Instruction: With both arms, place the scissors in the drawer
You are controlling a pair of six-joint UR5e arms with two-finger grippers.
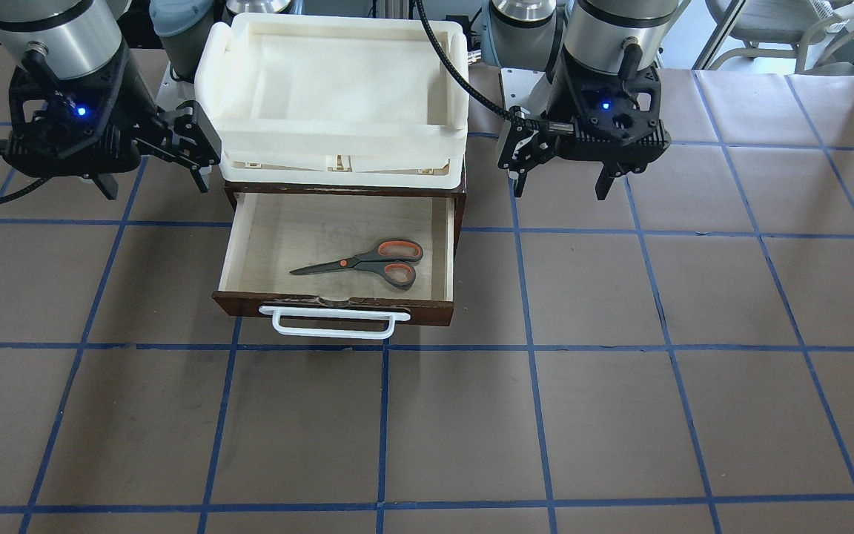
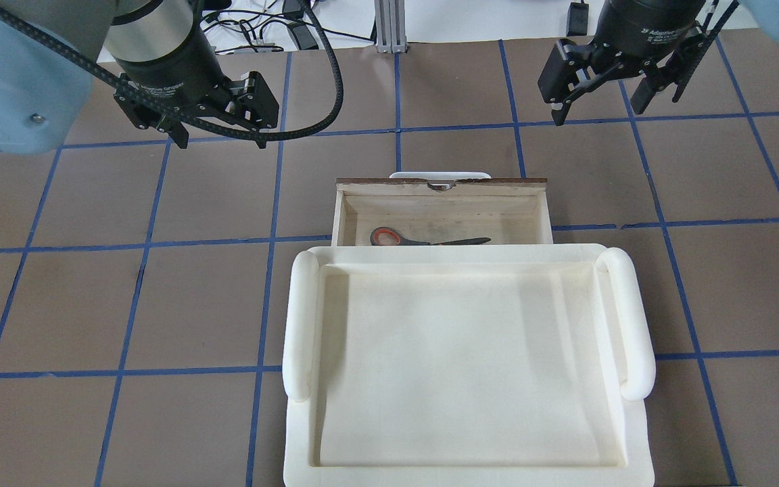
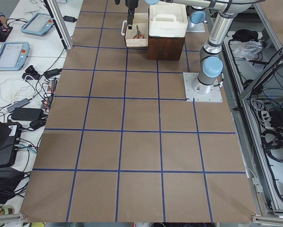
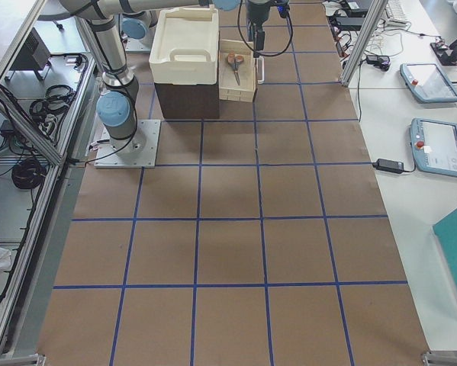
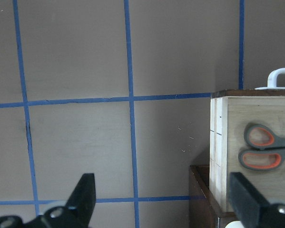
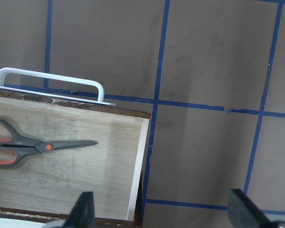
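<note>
The scissors (image 1: 368, 263) lie flat in the open drawer (image 1: 228, 252), handles toward the robot's left and blades toward its right. They also show in the overhead view (image 2: 423, 239), the left wrist view (image 5: 263, 147) and the right wrist view (image 6: 37, 147). The drawer's white bar handle (image 1: 334, 322) faces away from the robot. My left gripper (image 1: 560, 185) is open and empty, hovering beside the drawer's back corner on the robot's left side. My right gripper (image 1: 154, 184) is open and empty on the other side. Neither touches the drawer.
A cream-white plastic tray (image 1: 334, 133) sits on top of the dark brown cabinet (image 3: 166, 47) that holds the drawer, and it hides the drawer's back part in the overhead view. The brown table (image 1: 620, 415) carries a blue tape grid.
</note>
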